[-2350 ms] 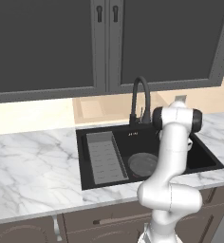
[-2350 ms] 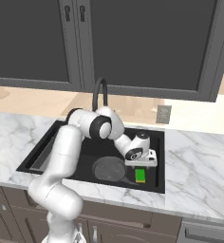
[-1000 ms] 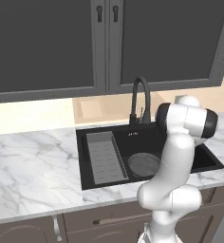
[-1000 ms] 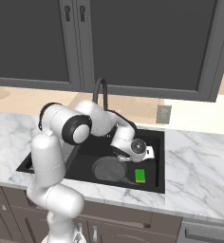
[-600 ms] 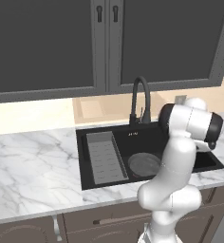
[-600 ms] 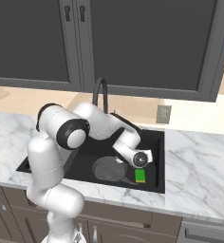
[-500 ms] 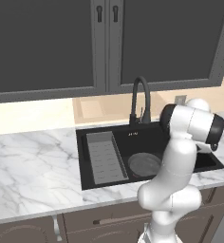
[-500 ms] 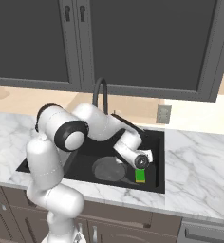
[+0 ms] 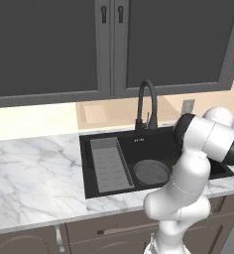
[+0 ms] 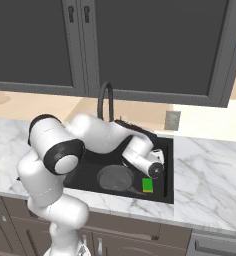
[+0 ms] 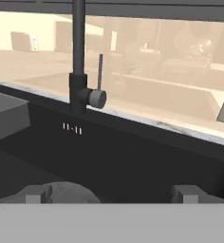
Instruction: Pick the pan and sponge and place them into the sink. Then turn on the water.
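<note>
1. The marble surface (image 9: 34,168) spans the lower half of the left base view, the black sink (image 9: 109,144) sunk in at centre.
2. The faucet (image 11: 78,57) stands at upper left of my hand view, lever up beside it.
3. The pan (image 10: 115,179) lies in the basin, frame centre.
4. The sponge (image 10: 147,185) lies just right of it.
5. My gripper (image 11: 111,193) is spread wide, holding nothing.
</note>
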